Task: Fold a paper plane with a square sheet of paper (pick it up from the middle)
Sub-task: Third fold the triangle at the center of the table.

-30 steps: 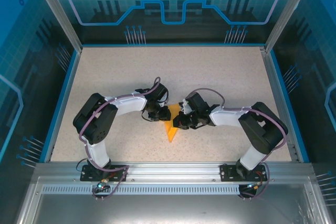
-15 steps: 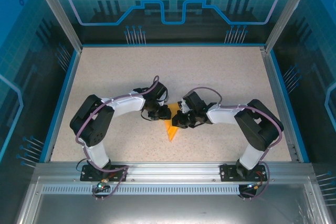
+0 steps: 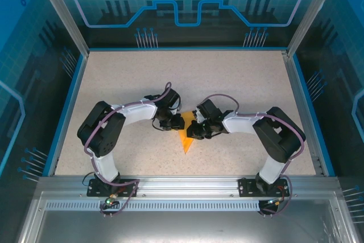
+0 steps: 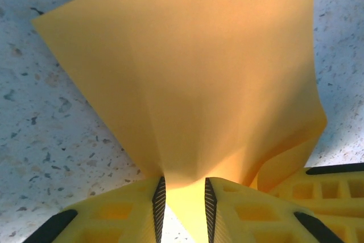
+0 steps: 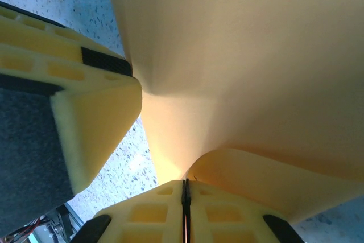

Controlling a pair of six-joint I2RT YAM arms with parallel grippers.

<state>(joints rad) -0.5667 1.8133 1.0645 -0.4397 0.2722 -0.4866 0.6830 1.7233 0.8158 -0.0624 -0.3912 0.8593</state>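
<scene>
The orange sheet of paper, folded into a wedge with its point toward the near edge, sits mid-table between both arms. My left gripper is at its left upper side; in the left wrist view the paper funnels into a fold between the narrowly parted jaws of the left gripper. From the right, my right gripper meets the sheet. In the right wrist view the right gripper has its jaws pressed together on the edge of the paper, with a left finger close beside it.
The speckled table stretches open behind and to both sides of the grippers. A blue rim and metal frame posts bound it, and an aluminium rail runs along the near edge by the arm bases.
The right arm has shifted slightly left toward the paper and the left elbow has moved a little. The paper and both grippers look the same.
</scene>
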